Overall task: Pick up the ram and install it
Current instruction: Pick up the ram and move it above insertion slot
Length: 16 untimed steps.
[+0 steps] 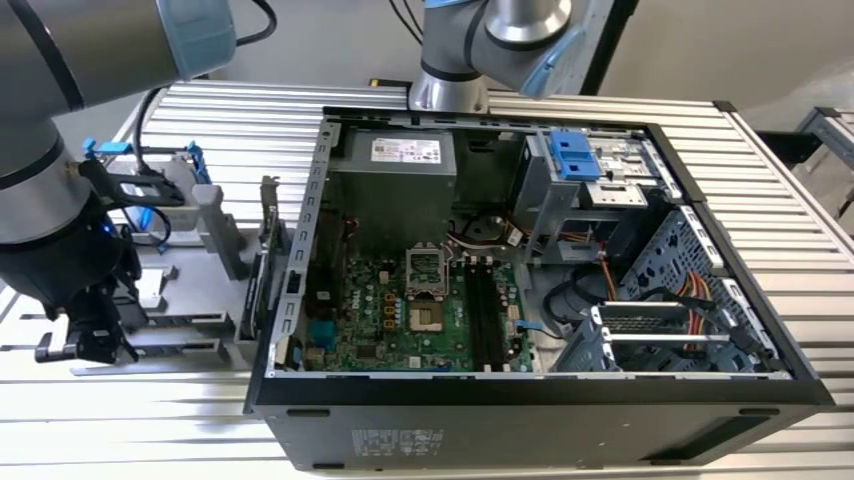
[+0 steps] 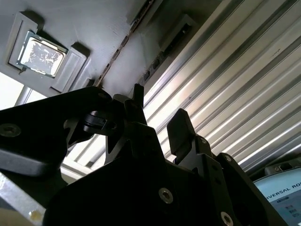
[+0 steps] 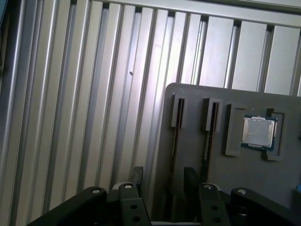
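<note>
One ribbed aluminium table point(image 1: 781, 190) carries everything here. On it sits the open black computer case point(image 1: 561, 430), its green motherboard point(image 1: 387, 320) bare and the long black memory slots point(image 1: 483, 320) showing no stick that I can make out, so I judge the install not yet done. On the exterior view's left of the case is the grey moulded parts tray point(image 3: 197, 96), and that is where the task's thing is. What I take for the ram, a thin dark circuit-board stick, stands on edge in a narrow groove of the tray. It shows to me as a fine brownish line point(image 2: 123, 44) in the second wrist view.

I judge it very light and stiff along its length, but thin and fragile, with smooth flat faces that could slip. I would hold it across those two flat faces near the middle of the upper edge, with modest force, keeping clear of the contact edge and avoiding any twist.

My grey arm point(image 1: 54, 200) reaches down at the exterior view's left, wrist pointing at the table. My black gripper point(image 1: 87, 340) hangs low beside the tray. In both wrist views its fingers point(image 3: 190, 176) stand apart with nothing between them, and the groove runs roughly in line with the gap. A silver square processor chip point(image 3: 257, 132) lies in its own pocket nearby.
</note>
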Tool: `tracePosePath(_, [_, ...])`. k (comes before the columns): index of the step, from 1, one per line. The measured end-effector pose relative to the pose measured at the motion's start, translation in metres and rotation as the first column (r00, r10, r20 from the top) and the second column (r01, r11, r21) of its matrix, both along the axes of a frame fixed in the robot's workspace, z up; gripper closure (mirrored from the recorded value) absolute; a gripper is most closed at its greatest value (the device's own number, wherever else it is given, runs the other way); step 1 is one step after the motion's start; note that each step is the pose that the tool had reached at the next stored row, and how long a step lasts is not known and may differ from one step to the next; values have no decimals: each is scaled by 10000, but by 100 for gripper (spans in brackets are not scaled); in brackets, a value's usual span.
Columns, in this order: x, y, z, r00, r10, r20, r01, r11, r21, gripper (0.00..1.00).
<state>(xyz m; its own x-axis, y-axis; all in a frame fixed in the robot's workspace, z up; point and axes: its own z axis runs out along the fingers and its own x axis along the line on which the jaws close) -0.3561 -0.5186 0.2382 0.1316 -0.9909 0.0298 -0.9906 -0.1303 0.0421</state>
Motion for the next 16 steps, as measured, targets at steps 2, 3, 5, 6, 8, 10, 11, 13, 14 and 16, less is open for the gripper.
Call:
tracePosePath(2, [0,0,-8,10000,0,0,0,10000,-32,0])
tracePosePath(3, [0,0,-13,10000,0,0,0,10000,-47,0])
tracePosePath(5, [0,0,-20,10000,0,0,0,10000,-77,0])
tracePosePath(6, [0,0,-24,10000,0,0,0,10000,-92,0])
tracePosePath(8, [0,0,-32,10000,0,0,0,9999,-116,0])
tracePosePath(10, [0,0,-37,10000,0,-1,0,9999,-129,0])
tracePosePath(11, [0,0,-42,10000,0,1,0,9999,-136,0])
tracePosePath(13, [0,0,-51,10000,0,1,0,9999,-157,0])
tracePosePath(14, [0,0,-56,10000,0,0,0,9999,-173,0])
tracePosePath(16, [0,0,-66,10000,0,0,0,9998,-207,0])
